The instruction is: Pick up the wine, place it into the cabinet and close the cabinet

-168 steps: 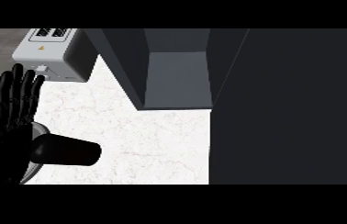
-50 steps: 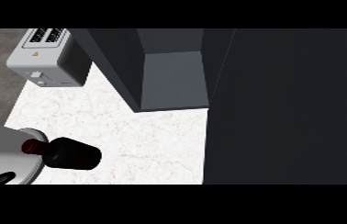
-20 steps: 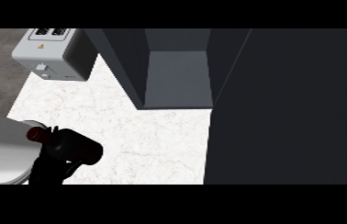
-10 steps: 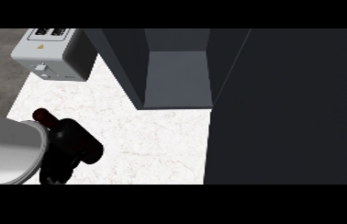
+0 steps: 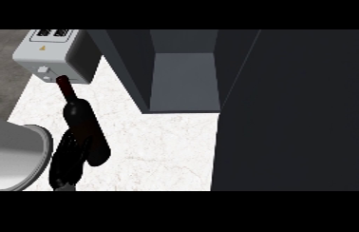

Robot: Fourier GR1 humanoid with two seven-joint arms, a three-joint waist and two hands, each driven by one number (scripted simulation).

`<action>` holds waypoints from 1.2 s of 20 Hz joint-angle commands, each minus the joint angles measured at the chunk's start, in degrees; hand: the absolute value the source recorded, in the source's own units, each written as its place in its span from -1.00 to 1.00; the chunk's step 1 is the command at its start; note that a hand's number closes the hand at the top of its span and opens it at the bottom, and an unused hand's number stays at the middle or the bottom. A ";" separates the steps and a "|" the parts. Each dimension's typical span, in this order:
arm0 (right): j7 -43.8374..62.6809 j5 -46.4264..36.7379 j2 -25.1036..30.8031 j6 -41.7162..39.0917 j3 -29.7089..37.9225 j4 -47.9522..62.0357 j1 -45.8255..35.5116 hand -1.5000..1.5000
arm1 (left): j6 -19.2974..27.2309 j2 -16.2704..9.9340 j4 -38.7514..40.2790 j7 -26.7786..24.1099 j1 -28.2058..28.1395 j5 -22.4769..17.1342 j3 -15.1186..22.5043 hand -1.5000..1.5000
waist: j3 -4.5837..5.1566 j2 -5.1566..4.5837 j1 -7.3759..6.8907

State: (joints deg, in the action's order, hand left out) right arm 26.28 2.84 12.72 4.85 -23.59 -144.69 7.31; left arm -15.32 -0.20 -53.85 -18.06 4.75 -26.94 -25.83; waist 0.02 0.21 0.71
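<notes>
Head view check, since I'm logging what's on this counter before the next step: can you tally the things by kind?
Wine bottle: 1, dark, held by the left hand
Toaster: 1, white, at the back left
Cabinet: 1, dark grey, open
Large round grey object: 1, at the left edge
Total: 4

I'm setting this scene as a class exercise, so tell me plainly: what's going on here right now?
The robot's left hand has its fingers curled round a dark wine bottle, held over the white counter with its neck pointing toward the toaster. The cabinet stands open just to the right, with nothing visible on its shelf. The bottle is not inside yet. The right hand is out of view.
</notes>
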 commanded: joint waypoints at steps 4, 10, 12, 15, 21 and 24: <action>4.99 4.53 1.70 -0.84 3.11 -12.77 2.25 -1.00 | 5.59 0.18 -1.57 -3.77 0.40 2.27 4.62 1.00 | -0.02 -0.05 -0.05; 2.25 1.88 0.49 -0.16 0.28 -10.86 3.67 -1.00 | 0.29 -0.85 -7.37 -11.20 -4.65 9.22 7.46 1.00 | -0.03 0.19 0.17; 3.76 2.90 1.11 -0.57 1.78 -10.63 1.77 -1.00 | -0.27 -0.97 -6.48 -14.63 -3.71 12.29 9.99 1.00 | 0.01 0.04 0.19; 7.05 3.76 2.37 -0.44 2.34 -15.32 3.33 -1.00 | 1.92 0.18 -9.98 -16.04 -5.70 10.57 14.28 1.00 | -0.01 0.23 0.25; 5.88 3.66 1.59 -0.28 3.60 -12.57 1.57 -1.00 | 0.37 0.20 -21.15 -15.30 -13.31 9.19 21.51 1.00 | -0.06 0.19 -0.62; 3.99 5.28 1.29 -0.95 5.24 -10.99 1.79 -1.00 | 4.77 0.19 -26.46 -9.54 -10.66 9.18 24.27 1.00 | -0.08 0.07 -0.45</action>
State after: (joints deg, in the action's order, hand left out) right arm 25.50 3.16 12.73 4.05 -21.16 -144.18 6.80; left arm -13.50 -0.12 -73.74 -31.23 -4.73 -17.38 -6.15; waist -0.02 0.35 0.37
